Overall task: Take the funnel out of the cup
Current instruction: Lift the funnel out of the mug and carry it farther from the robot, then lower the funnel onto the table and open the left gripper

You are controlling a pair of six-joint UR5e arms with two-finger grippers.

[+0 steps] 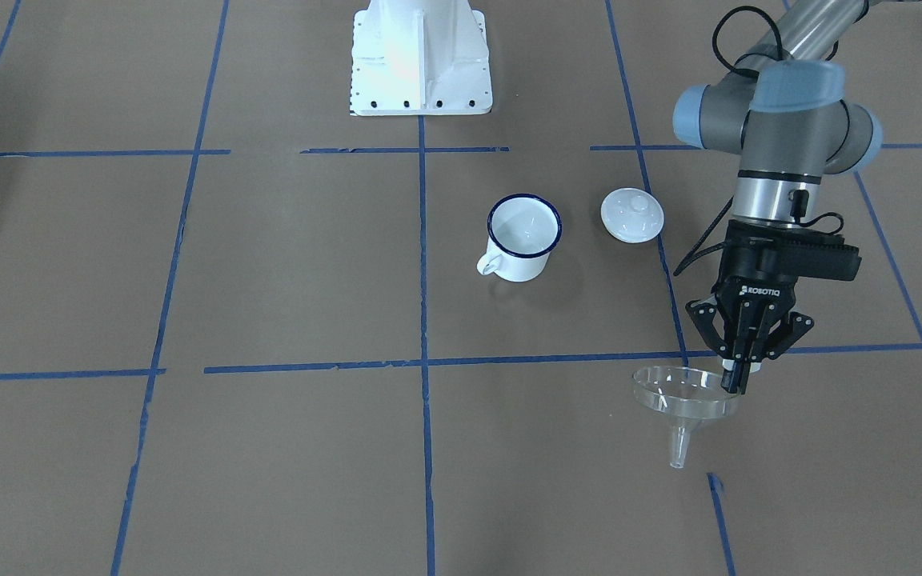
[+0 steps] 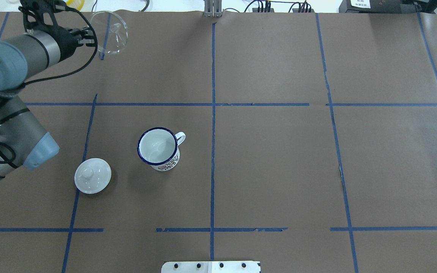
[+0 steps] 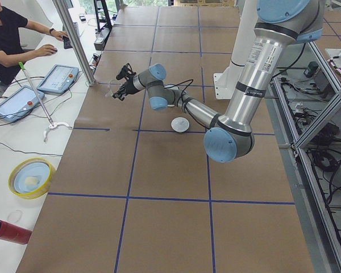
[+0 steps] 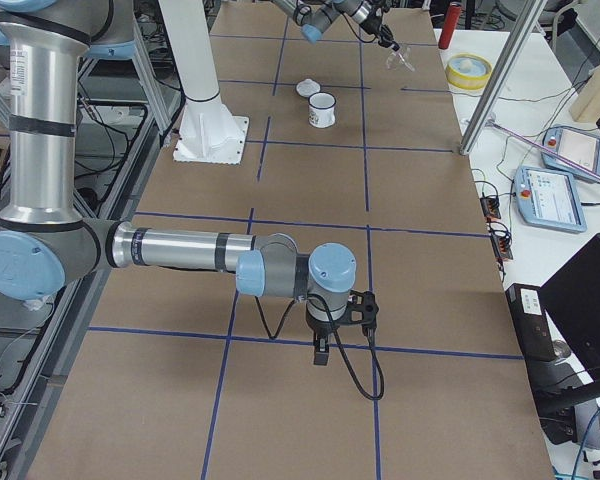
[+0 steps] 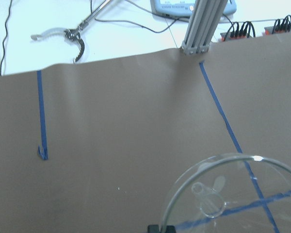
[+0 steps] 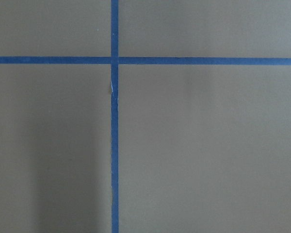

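The clear plastic funnel hangs spout down from my left gripper, which is shut on its rim. It is out of the cup and held above the table near the far left edge, as the overhead view and the left wrist view show. The white enamel cup with a dark blue rim stands upright and empty near the table's middle, well apart from the funnel. My right gripper shows only in the exterior right view, low over the table; it is wide open.
A white round knobbed lid lies on the table beside the cup, on my left side. The white robot base stands at the table's back edge. An operator sits beyond the far edge with tablets.
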